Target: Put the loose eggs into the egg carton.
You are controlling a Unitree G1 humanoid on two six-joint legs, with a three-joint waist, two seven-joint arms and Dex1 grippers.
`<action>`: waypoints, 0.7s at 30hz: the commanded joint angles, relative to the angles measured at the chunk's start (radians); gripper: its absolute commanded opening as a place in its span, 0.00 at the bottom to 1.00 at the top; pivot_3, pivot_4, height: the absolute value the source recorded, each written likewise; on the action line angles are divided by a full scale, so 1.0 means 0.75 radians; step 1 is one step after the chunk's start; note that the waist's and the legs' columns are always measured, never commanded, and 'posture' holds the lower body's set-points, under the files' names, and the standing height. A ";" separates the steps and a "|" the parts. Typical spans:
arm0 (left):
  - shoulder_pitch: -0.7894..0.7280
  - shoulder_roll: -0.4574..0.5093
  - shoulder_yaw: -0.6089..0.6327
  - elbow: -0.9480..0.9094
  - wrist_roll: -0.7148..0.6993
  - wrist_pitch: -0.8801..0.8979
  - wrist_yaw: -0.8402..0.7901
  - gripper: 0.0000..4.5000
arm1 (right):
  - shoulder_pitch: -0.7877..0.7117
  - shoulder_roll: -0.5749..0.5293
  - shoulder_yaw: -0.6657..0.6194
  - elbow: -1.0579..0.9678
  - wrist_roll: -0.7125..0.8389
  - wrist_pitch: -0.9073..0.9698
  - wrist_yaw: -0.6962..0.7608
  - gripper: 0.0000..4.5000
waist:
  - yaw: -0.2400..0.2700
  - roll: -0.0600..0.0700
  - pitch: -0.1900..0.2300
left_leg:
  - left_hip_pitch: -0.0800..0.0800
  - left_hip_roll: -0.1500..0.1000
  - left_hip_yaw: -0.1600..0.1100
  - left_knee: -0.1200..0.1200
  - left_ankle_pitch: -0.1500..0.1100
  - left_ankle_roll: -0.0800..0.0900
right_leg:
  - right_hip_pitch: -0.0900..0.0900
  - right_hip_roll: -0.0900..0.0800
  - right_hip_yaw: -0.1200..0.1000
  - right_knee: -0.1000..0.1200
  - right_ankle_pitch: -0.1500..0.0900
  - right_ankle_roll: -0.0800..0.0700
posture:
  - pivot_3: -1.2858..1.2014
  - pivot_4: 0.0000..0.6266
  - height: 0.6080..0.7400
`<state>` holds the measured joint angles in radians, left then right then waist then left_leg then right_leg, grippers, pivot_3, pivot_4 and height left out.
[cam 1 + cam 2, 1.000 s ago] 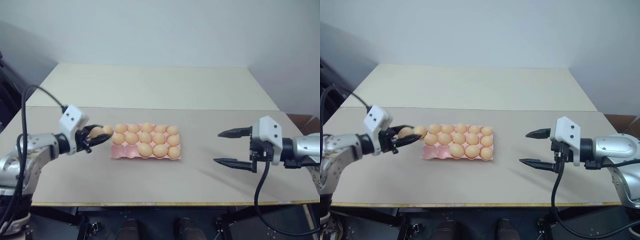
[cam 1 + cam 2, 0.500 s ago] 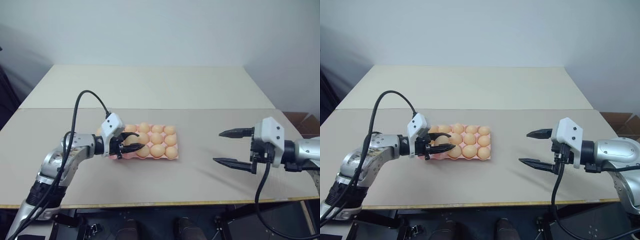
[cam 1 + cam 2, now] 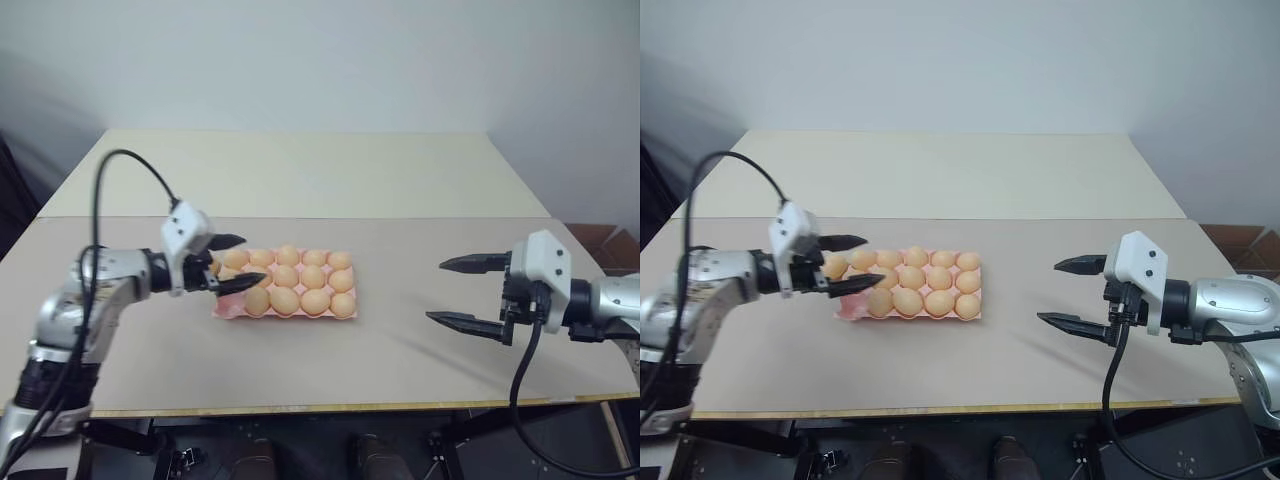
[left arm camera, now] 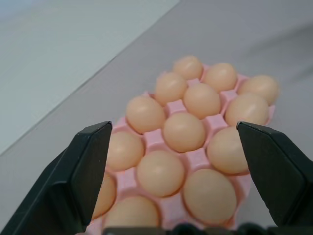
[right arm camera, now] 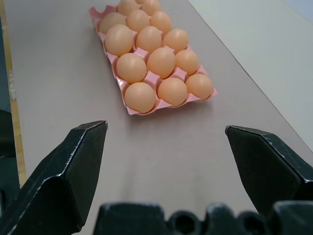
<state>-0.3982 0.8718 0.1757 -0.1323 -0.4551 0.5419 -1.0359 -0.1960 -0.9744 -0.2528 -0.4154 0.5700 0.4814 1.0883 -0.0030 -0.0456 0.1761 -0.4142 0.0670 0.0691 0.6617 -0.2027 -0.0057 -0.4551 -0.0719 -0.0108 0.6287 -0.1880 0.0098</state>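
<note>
The pink egg carton (image 3: pixel 228 306) lies on the table left of centre, with pale orange eggs (image 3: pixel 285 276) in its cups. The cup at its near left corner shows bare pink. A loose egg lies at the carton's left end; every other egg I see sits in a cup. My left gripper (image 3: pixel 247 261) hovers at the carton's left end, open, with nothing between its fingers. In the left wrist view the left gripper (image 4: pixel 171 127) frames the rows of eggs (image 4: pixel 183 131). My right gripper (image 3: pixel 436 292) stands open and empty well to the right of the carton; its wrist view looks along the table at the carton (image 5: pixel 126 106).
A second, paler table (image 3: pixel 300 170) butts against the far side of the work table. The work table's front edge (image 3: pixel 330 407) runs close to me. A black cable (image 3: pixel 120 158) arches above my left arm. Bare tabletop lies between the carton and the right gripper.
A second ago the left gripper was shut on an egg left of the carton. It went over the carton's left end, opened, and drew back left without the egg. The right arm stayed still.
</note>
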 commanded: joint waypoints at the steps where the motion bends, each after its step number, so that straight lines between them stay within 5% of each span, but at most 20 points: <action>1: 0.142 0.041 0.236 -0.019 -0.038 -0.141 -0.057 0.99 | -0.048 -0.001 -0.001 0.029 -0.005 -0.052 0.020 1.00 | -0.005 0.000 0.000 | 0.000 0.000 0.000 0.000 0.000 0.000 | 0.000 0.000 0.000 0.000 0.000 0.000 | 0.52 0.24 1.00; 6: 0.451 0.161 0.528 -0.040 -0.140 -0.071 -0.224 0.99 | -0.070 -0.001 0.026 0.088 -0.011 -0.083 0.061 1.00 | -0.011 0.000 0.000 | 0.000 0.000 0.001 0.000 0.000 0.000 | -0.001 -0.002 -0.002 0.000 -0.004 -0.007 | 0.52 0.24 1.00; 11: 0.730 0.126 0.751 -0.102 -0.126 -0.072 -0.198 0.99 | -0.054 0.000 0.029 0.129 -0.026 -0.113 0.088 1.00 | -0.006 0.000 0.000 | 0.000 0.000 0.002 0.000 0.000 0.000 | -0.001 -0.004 -0.002 0.000 -0.005 -0.008 | 0.52 0.24 1.00; 21: 0.858 0.050 0.842 -0.245 -0.187 -0.022 -0.089 0.99 | -0.040 -0.012 -0.005 0.135 0.009 -0.114 0.133 1.00 | 0.009 0.000 0.000 | 0.000 0.000 0.002 0.000 0.000 -0.001 | -0.001 -0.005 -0.003 -0.001 -0.005 -0.008 | 0.52 0.24 1.00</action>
<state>0.2460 0.9077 0.7825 -0.2850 -0.5757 0.5238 -1.1149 -0.2222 -0.9693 -0.2119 -0.3051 0.5558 0.4167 1.1777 0.0036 -0.0457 0.1761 -0.4142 0.0672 0.0708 0.6616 -0.2030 -0.0062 -0.4561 -0.0753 -0.0128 0.6282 -0.1920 0.0037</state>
